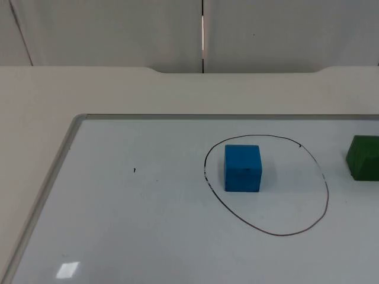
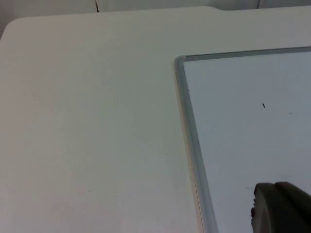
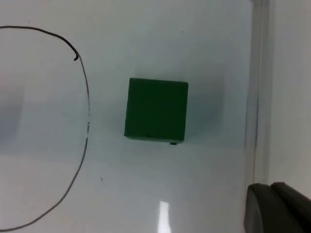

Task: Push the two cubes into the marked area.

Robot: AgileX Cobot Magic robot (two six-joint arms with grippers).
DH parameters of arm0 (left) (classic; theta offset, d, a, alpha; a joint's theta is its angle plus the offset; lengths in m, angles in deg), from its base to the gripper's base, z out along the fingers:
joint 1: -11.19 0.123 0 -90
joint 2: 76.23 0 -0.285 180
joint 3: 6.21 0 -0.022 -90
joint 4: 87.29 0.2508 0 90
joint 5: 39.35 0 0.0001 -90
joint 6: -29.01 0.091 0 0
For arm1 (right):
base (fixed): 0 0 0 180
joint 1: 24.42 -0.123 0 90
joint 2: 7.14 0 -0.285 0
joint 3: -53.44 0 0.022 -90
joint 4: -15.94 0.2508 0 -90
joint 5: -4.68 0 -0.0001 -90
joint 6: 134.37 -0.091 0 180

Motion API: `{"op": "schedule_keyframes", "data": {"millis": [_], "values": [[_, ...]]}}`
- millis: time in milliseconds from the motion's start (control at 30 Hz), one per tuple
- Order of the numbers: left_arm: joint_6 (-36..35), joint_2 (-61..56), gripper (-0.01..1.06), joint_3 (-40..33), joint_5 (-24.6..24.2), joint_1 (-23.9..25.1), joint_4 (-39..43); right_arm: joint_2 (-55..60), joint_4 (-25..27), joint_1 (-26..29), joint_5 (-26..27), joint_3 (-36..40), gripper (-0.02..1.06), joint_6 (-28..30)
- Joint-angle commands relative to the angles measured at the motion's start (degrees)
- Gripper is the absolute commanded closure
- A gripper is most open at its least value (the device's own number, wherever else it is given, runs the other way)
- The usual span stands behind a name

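Observation:
A blue cube stands inside the hand-drawn black ring, in the ring's left part. A green cube stands outside the ring to its right, cut by the picture's edge. In the right wrist view the green cube sits between the ring's line and the board's right frame. My right gripper hangs above the board, apart from the green cube. My left gripper hangs over the board's left side, near its frame, far from both cubes.
The cubes rest on a whiteboard with a metal frame, lying on the cream table. A grey partition wall closes the back. A small black mark sits on the board's left half.

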Motion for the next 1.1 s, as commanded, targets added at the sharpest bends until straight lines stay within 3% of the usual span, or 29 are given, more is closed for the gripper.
{"op": "schedule_keyframes", "data": {"millis": [0,467,600,1067], "values": [[0.07,-0.16,1.05,-0.33,0.65,0.13,0.00,2.07,-0.95,0.35,0.79,-1.12,1.05,0.09],[0.07,-0.16,1.05,-0.33,0.65,0.13,0.00,19.95,-3.29,0.45,10.62,-3.02,1.05,0.09],[0.18,-0.16,1.05,-0.33,0.65,0.13,0.00,25.85,-3.41,0.45,16.43,-3.02,1.05,0.09],[0.29,-0.16,1.05,-0.33,0.65,0.13,0.00,31.42,-3.07,0.45,23.84,-3.02,1.05,-0.63]]}}
